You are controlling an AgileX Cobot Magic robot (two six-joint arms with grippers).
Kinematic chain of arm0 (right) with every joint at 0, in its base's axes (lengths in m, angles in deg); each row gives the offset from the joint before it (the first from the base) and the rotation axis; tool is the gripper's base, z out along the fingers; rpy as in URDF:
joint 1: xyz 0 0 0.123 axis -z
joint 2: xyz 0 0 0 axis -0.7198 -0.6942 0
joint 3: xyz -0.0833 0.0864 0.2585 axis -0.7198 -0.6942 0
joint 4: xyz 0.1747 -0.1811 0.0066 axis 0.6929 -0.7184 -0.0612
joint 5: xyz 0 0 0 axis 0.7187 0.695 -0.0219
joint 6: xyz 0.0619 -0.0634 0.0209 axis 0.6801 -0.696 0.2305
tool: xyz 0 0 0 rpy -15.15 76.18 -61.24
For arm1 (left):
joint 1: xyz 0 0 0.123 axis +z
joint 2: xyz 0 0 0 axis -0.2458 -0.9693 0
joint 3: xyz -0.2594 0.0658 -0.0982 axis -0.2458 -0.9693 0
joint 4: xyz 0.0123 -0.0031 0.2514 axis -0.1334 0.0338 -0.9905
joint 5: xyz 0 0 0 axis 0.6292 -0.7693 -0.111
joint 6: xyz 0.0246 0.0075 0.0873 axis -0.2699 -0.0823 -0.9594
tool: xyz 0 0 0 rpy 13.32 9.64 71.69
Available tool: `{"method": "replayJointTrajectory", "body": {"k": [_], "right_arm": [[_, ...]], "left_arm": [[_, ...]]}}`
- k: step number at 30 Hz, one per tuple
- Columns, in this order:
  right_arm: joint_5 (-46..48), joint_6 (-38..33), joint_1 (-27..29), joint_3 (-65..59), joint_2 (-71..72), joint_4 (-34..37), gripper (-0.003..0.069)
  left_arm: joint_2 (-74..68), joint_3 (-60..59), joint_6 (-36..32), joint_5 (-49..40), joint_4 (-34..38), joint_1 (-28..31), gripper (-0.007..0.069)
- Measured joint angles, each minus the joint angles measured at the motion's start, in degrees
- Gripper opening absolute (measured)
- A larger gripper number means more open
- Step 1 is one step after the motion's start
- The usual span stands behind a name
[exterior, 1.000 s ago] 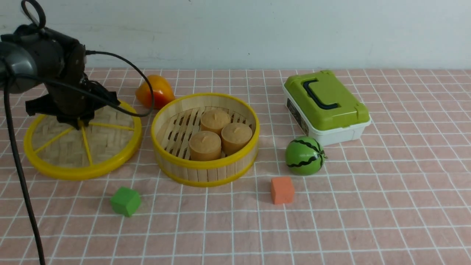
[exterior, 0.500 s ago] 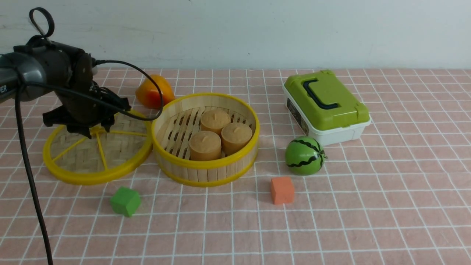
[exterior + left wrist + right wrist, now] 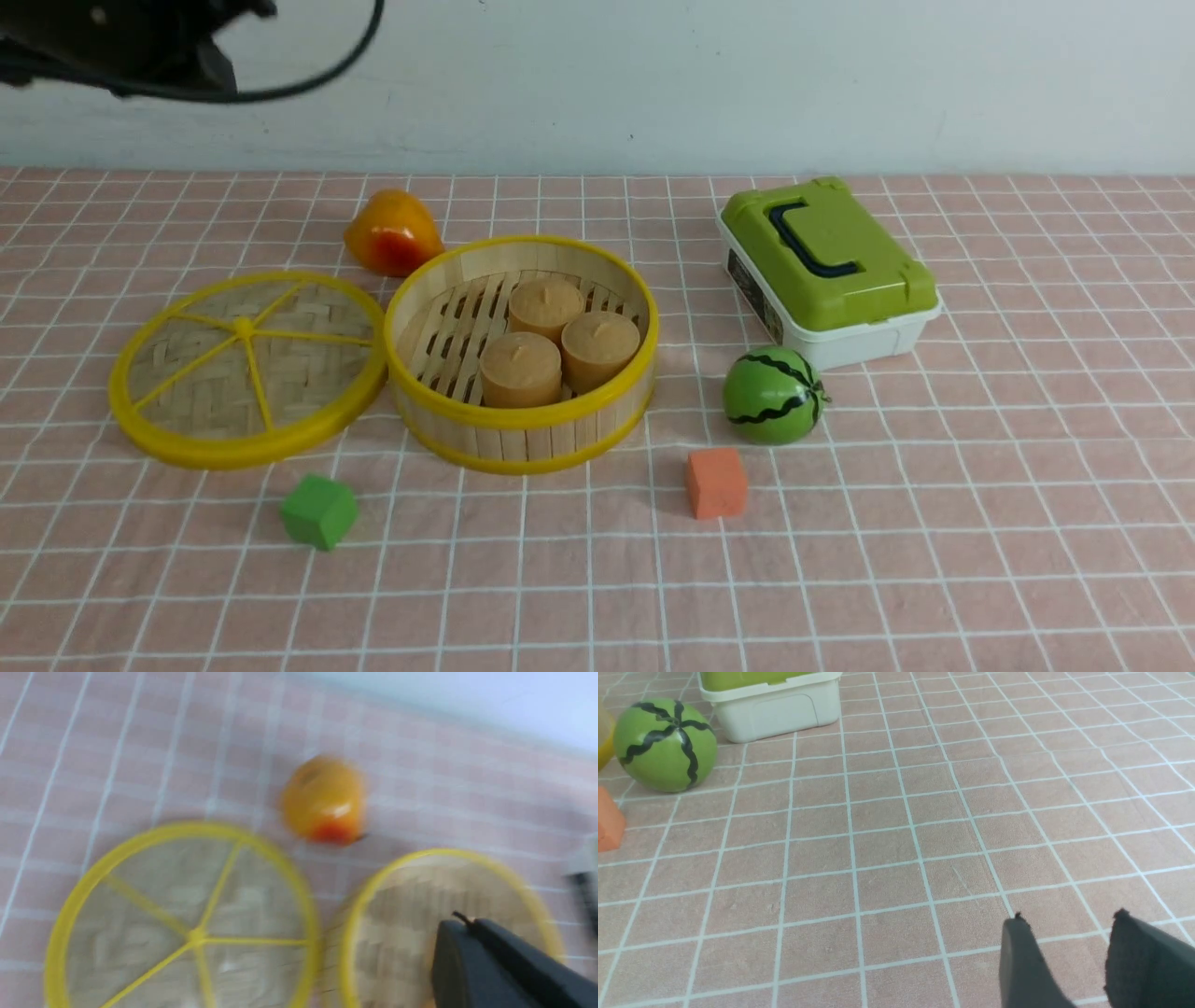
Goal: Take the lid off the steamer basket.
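Observation:
The lid (image 3: 247,369) lies flat on the cloth, just left of the steamer basket (image 3: 523,420) and touching its rim. The basket is open and holds three tan buns (image 3: 520,369). My left arm (image 3: 112,47) is raised high at the far left, well above the lid. In the blurred left wrist view the left gripper (image 3: 467,921) is shut and empty, with the lid (image 3: 187,924) and the basket rim (image 3: 355,914) below it. My right gripper (image 3: 1069,919) is open and empty over bare cloth, and does not show in the front view.
An orange fruit (image 3: 392,233) lies behind the lid and basket. A green-topped white box (image 3: 826,266), a toy watermelon (image 3: 773,395) and an orange cube (image 3: 716,482) are right of the basket. A green cube (image 3: 318,511) sits in front of the lid.
My left gripper set the lid down on the cloth beside the basket, let go of it and rose up out of most of the front view.

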Motion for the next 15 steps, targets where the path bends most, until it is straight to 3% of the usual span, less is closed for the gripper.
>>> {"method": "replayJointTrajectory", "body": {"k": [1,7,15], "right_arm": [[0.0,0.0,0.0,0.0,0.0,0.0,0.0241],[0.0,0.0,0.0,0.0,0.0,0.0,0.0241],[0.0,0.0,0.0,0.0,0.0,0.0,0.0241]], "left_arm": [[5.78,-2.73,-4.75,0.4,4.75,0.0,-0.0013],[22.62,-16.79,-16.66,-1.28,16.44,0.0,-0.0013],[34.64,-32.09,-22.39,-3.57,21.19,0.0,-0.0013]]}}
